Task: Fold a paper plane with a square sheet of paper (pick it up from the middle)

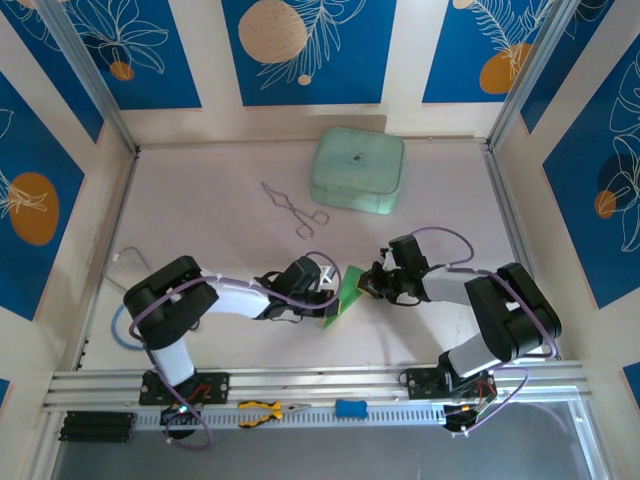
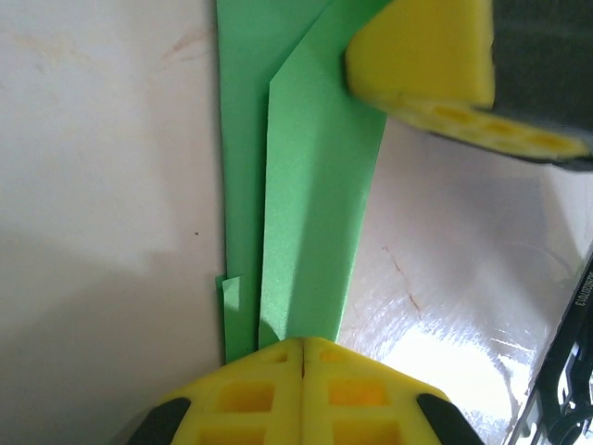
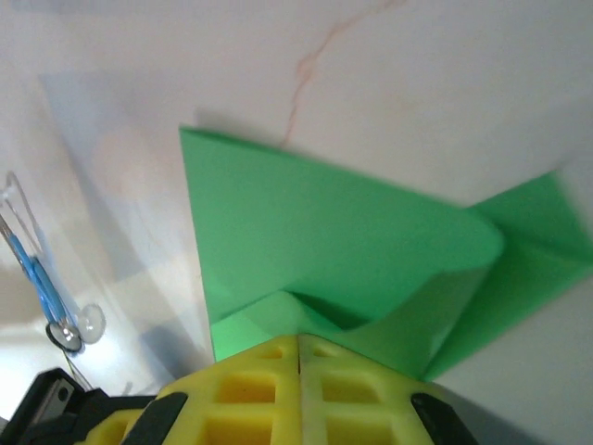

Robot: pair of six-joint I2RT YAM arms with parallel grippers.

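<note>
Top external: two tools [image 1: 328, 293] [image 1: 367, 285] clamp one folded paper [image 1: 346, 298]

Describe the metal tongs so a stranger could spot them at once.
Find the pale mint-green case at the table's far side. Just left of it lie the tongs: thin silver wire with two ring handles, unlike the folded green paper.

Sheet of paper [image 2: 306, 185]: thin, matt bright green, creases sharp, faint grain where light catches it.
My left pads [image 2: 250, 403]: yellow rubbery plastic, matt, moulded with square pockets. My right pads [image 3: 246, 399]: same rubbery plastic.
Tabletop [image 2: 102, 204]: white, smooth, semi-gloss, with a glare patch and fine scuffs.
Tongs [image 1: 293, 208]: thin bare metal, shiny.
Case [image 1: 357, 170]: pale mint, smooth, plastic-looking, soft sheen.
Rail [image 1: 320, 378]: dull silver metal, ribbed.
</note>
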